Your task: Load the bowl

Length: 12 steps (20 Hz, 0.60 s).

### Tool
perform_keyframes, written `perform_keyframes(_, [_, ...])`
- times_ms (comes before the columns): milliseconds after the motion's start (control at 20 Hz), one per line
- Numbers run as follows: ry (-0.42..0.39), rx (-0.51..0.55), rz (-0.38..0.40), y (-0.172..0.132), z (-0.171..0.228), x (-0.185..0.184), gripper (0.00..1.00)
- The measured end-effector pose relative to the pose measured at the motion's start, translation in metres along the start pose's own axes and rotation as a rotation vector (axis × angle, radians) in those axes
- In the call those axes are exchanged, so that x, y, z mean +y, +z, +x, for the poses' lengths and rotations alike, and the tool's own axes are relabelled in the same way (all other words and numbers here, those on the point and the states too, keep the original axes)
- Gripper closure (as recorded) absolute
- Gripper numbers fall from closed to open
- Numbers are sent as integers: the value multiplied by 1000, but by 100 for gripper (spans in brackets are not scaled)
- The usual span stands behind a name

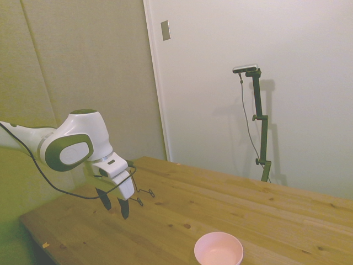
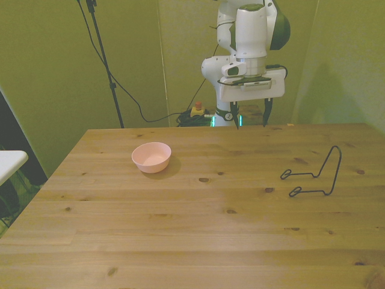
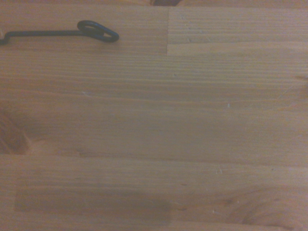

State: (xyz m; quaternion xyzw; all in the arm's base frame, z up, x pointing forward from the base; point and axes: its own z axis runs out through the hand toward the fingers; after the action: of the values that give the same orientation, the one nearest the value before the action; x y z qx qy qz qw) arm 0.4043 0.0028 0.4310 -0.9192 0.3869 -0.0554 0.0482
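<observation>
Nothing is yet loaded: the small pale pink plastic bowl [image 2: 151,156] sits untouched on the wooden bench [image 2: 192,241], well apart from the thin black wire rack [image 2: 314,174], while the white arm's two-finger hand [image 2: 251,120] is held open and empty above the bench's far edge.

Small round pale pink bowl [image 2: 151,156], upright, empty, on the table [image 2: 192,241], nearer its far edge, toward the front view's left

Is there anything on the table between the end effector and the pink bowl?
No. Only bare table lies between the open end effector and the bowl. The wire rack stands off toward the front view's right, clear of that path.
</observation>
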Motion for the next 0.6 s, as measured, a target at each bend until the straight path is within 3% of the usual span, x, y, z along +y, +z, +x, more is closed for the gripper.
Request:
perform_keyframes(150, [1,2,-2,-1,4,-1,0])
perform_keyframes(300, [6,66,-22,-25,30,7,0])
perform_keyframes(600, [82,139,-76,-48,84,47,0])
